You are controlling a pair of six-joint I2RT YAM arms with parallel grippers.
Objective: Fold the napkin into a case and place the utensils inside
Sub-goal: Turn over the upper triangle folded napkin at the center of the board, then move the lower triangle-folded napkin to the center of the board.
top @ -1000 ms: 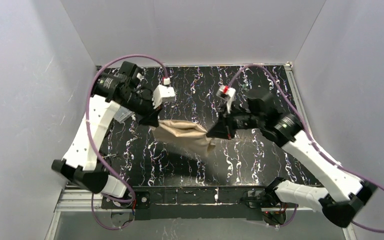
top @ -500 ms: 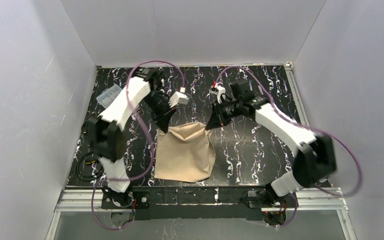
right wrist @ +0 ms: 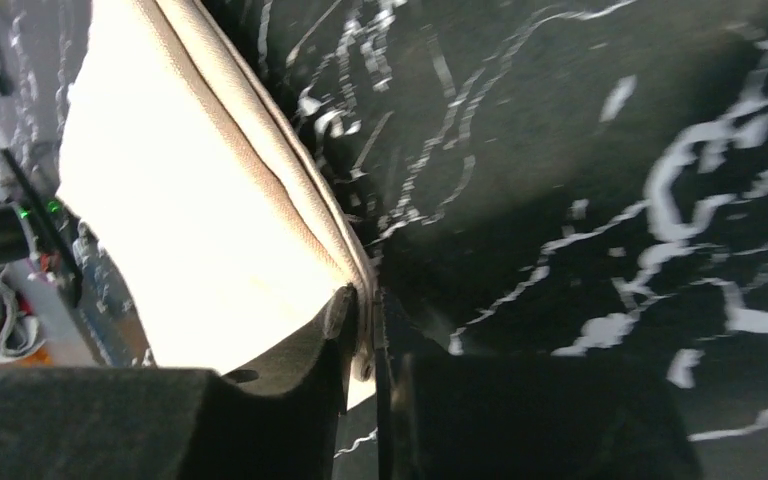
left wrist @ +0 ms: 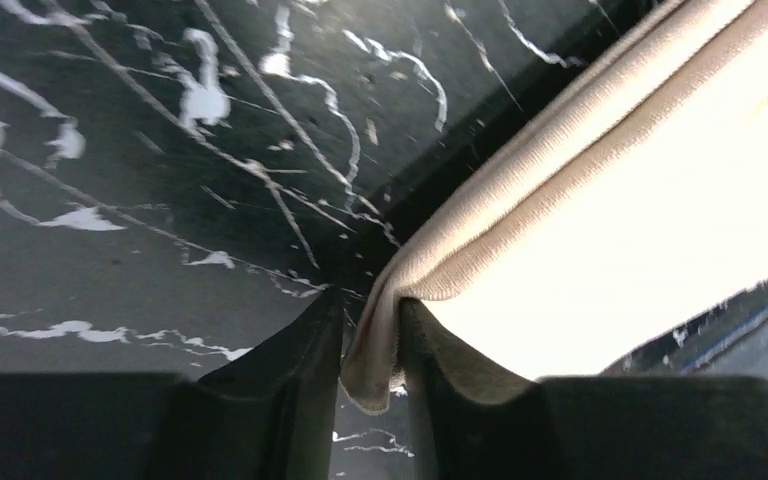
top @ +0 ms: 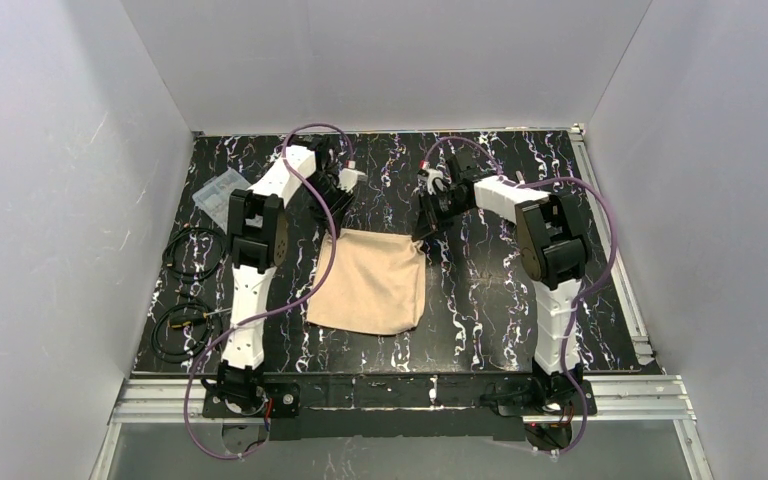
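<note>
Tan-beige cloth, the napkin (top: 370,285), is lying spread and roughly square on the black marbled table (top: 500,300), in the middle of the overhead view. Its two far corners are being held. The left gripper (top: 333,231) is pinching the upper-left corner: its fingers (left wrist: 290,370) are standing only narrowly apart, with the doubled hem filling the gap and touching both. The right gripper (top: 421,237) is clamping the upper-right corner, its jaws nearly together on a thin edge of cloth. Both arms are reaching over the table on either side of the napkin, and a purple cable (top: 305,300) is hanging across its left edge. A clear plastic box (top: 218,190) is sitting at the table's upper left, and black cable coils (top: 192,255) are lying along the left side, well apart from the cloth.
</note>
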